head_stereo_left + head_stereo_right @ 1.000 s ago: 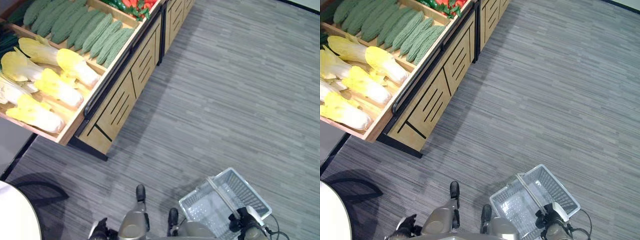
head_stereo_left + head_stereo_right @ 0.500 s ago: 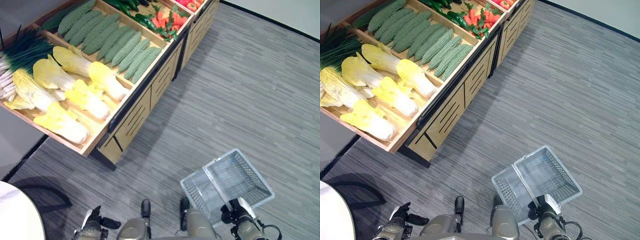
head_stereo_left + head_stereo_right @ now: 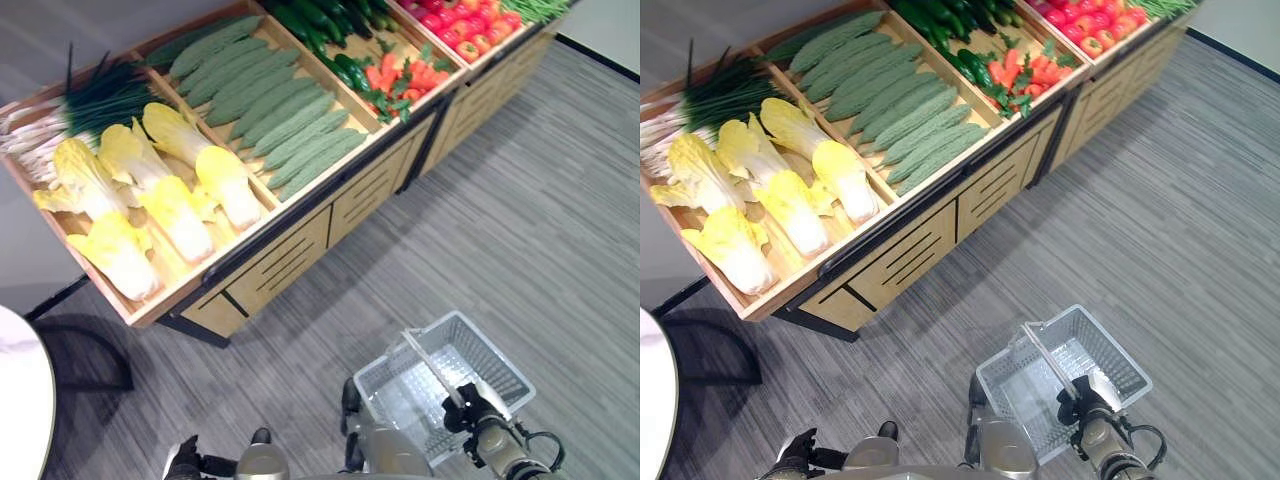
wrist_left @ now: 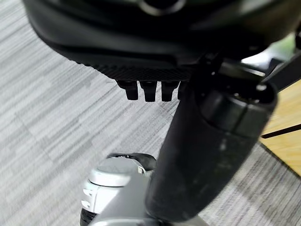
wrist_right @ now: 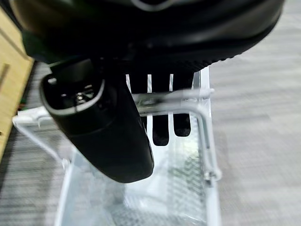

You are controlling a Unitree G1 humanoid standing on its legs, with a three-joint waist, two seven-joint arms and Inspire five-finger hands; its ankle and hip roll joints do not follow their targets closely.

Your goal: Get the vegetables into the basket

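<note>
A pale grey plastic basket [image 3: 506, 371] hangs low at my right, and I see nothing lying in it. My right hand [image 3: 470, 413] is shut on its handle [image 5: 181, 96], with the fingers [image 5: 160, 127] curled over the bar. My left hand [image 3: 795, 459] hangs low at my left with relaxed fingers and holds nothing. The vegetables lie in a slanted wooden stand [image 3: 290, 258] ahead on the left: yellow-white cabbages [image 3: 180, 205], bumpy green gourds [image 3: 290, 125], green onions [image 3: 95, 100], dark green cucumbers [image 3: 320, 30], carrots [image 3: 400, 75] and tomatoes [image 3: 460, 22].
Grey striped carpet [image 3: 540, 220] lies between me and the stand. The stand's black rail [image 3: 300, 215] runs along its front edge. A round white table [image 3: 15, 400] and a black leg frame [image 3: 95, 350] sit at my lower left.
The whole picture has shifted as the camera moved: more of the stand shows, with the carrots and tomatoes. The basket stays in my right hand. My left hand stays low.
</note>
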